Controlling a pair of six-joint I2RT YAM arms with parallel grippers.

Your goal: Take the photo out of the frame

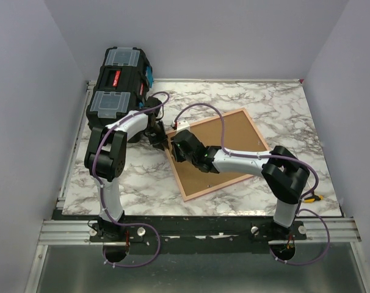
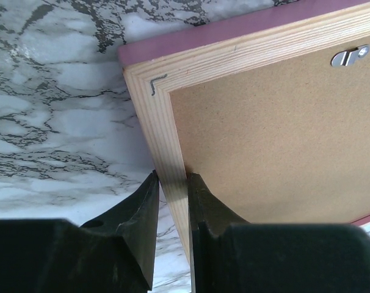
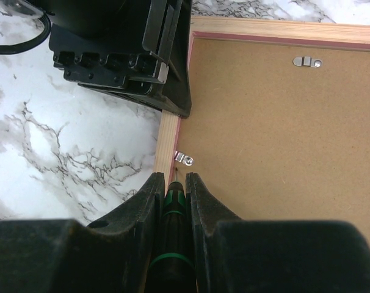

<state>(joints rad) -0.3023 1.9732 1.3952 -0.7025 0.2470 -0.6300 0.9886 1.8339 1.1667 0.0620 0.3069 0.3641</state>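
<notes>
The frame [image 1: 218,152] lies back side up on the marble table, cork-brown board showing inside a pink and pale wood rim. The photo is hidden beneath that board. My left gripper [image 2: 171,177] is shut on the frame's wooden left rail, a short way below its corner; from above the left gripper [image 1: 162,139] sits at the frame's upper-left edge. My right gripper [image 3: 174,177] is shut on a black and green screwdriver [image 3: 173,207], whose tip points at a small metal clip [image 3: 183,159] on the same rail. From above, the right gripper [image 1: 180,151] hovers just inside that edge.
A black toolbox [image 1: 121,73] with clear lid compartments stands at the back left, close behind the left arm. A second metal clip [image 3: 308,61] sits on the brown board, just inside the frame's far rail. A small yellow and black tool [image 1: 311,198] lies at the front right edge.
</notes>
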